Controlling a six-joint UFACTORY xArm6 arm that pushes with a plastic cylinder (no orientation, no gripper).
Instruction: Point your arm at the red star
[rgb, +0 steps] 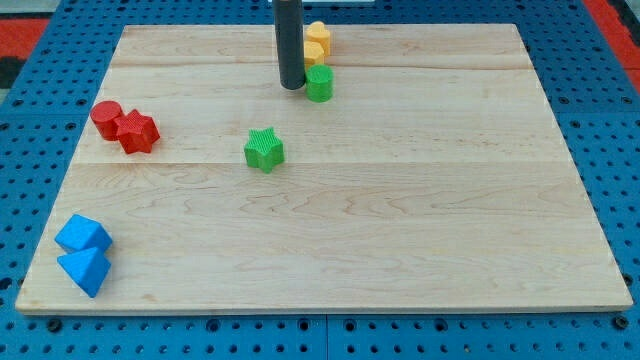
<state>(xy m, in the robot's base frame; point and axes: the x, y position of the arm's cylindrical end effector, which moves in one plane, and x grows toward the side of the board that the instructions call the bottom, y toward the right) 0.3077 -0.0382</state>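
pale wooden board, my tip beside green cylinder, red star well apart, no claw

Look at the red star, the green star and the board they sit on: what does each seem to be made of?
Red star: likely plastic, matte, uniform colour.
Green star: probably the same plastic; fine ridges on its sides hint at 3D printing, though that is uncertain.
Board: pale wood, with visible grain and plank seams, smooth finish.
My tip is near the view's top, far from the red star.
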